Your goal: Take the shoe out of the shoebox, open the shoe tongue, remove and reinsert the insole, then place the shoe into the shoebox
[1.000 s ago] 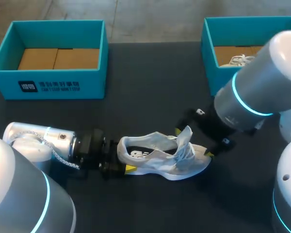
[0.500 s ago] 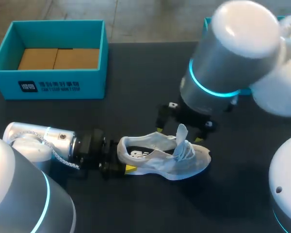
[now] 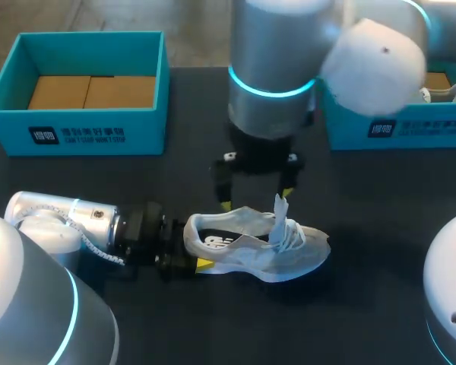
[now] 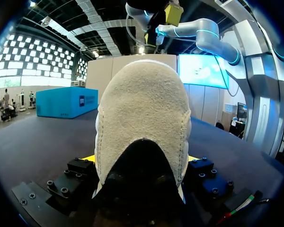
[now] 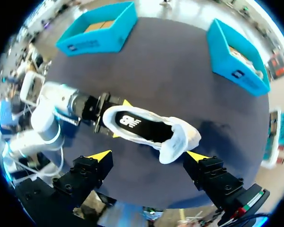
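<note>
A white shoe (image 3: 251,245) lies on its sole on the dark table, toe to the right, tongue (image 3: 280,207) standing up, black insole (image 3: 228,223) showing inside. My left gripper (image 3: 191,255) is shut on the shoe's heel, one yellow tip on either side; in the left wrist view the heel (image 4: 142,109) fills the space between the left gripper's (image 4: 139,158) fingers. My right gripper (image 3: 257,199) hangs open just above the shoe's opening, pointing down, nothing between its fingers. Seen from the right gripper (image 5: 148,155), the shoe (image 5: 146,130) lies below and ahead.
An empty teal shoebox (image 3: 83,135) stands at the back left. A second teal shoebox (image 3: 395,131) at the back right holds another white shoe (image 3: 441,93). My right arm's big joints hang over the table's back middle.
My right arm swung left from the shoe's toe to above its opening, uncovering the right box's front. The left gripper and the shoe stayed still.
</note>
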`<state>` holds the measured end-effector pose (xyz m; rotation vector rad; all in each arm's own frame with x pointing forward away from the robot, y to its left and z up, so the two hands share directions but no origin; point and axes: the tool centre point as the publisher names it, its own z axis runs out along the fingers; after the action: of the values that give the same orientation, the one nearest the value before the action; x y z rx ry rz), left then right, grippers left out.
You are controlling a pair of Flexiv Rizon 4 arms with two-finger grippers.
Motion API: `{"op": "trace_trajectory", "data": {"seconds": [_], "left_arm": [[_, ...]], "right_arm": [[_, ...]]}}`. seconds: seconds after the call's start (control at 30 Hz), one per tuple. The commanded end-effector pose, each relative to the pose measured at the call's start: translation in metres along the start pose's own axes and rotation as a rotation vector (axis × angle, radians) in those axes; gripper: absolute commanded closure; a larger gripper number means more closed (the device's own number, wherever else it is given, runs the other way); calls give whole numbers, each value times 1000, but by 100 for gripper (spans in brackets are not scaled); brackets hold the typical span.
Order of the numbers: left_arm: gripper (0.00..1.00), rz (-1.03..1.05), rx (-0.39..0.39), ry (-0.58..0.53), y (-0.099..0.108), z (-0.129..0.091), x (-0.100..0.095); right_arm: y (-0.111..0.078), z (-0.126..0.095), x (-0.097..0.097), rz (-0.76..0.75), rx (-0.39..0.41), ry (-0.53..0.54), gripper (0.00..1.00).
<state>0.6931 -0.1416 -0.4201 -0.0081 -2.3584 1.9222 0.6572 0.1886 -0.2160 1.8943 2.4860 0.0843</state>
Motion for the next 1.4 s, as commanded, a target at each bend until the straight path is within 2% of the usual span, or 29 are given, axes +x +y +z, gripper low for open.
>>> {"op": "trace_trajectory", "data": {"seconds": [0.03, 0.13, 0.2, 0.27, 0.3, 0.4, 0.43, 0.47, 0.53, 0.57, 0.6, 0.63, 0.67, 0.7, 0.73, 0.77, 1.23, 1.4], "left_arm": [[100, 1, 0, -2, 3, 0, -2], [100, 1, 0, -2, 3, 0, -2], [100, 1, 0, -2, 3, 0, -2], [100, 1, 0, -2, 3, 0, -2], [100, 1, 0, -2, 3, 0, -2], [100, 1, 0, -2, 3, 0, -2], [100, 1, 0, -2, 3, 0, -2], [100, 1, 0, -2, 3, 0, -2], [100, 1, 0, -2, 3, 0, -2], [100, 1, 0, -2, 3, 0, -2], [100, 1, 0, -2, 3, 0, -2], [100, 1, 0, -2, 3, 0, -2], [100, 1, 0, -2, 3, 0, -2], [100, 1, 0, -2, 3, 0, -2], [100, 1, 0, -2, 3, 0, -2], [100, 1, 0, -2, 3, 0, -2], [100, 1, 0, -2, 3, 0, -2], [100, 1, 0, -2, 3, 0, -2]], "right_arm": [[7, 5, 13, -287, 83, -81, 0], [5, 4, 10, -382, 57, -13, 0], [2, 5, 6, -447, 41, 22, 46], [-2, 8, 4, -531, 20, 42, 48], [-3, 8, 3, -556, 14, 48, 44], [-6, 11, 2, -647, -11, 68, 43], [-7, 11, 1, -675, -28, 83, 50], [-8, 11, 1, -712, -46, 108, 50], [-9, 11, 0, -742, -65, 136, 61], [-9, 11, 0, -742, -65, 136, 60], [-9, 11, 0, -742, -65, 136, 51], [-9, 11, 0, -742, -65, 136, 30], [-9, 11, 0, -742, -65, 136, 4], [-9, 11, 0, -742, -65, 136, 15], [-9, 11, 0, -742, -65, 136, 55], [-9, 11, 0, -742, -65, 136, 100], [-9, 11, 0, -742, -65, 136, 100], [9, 11, 17, -920, 4, 31, 100]]}}
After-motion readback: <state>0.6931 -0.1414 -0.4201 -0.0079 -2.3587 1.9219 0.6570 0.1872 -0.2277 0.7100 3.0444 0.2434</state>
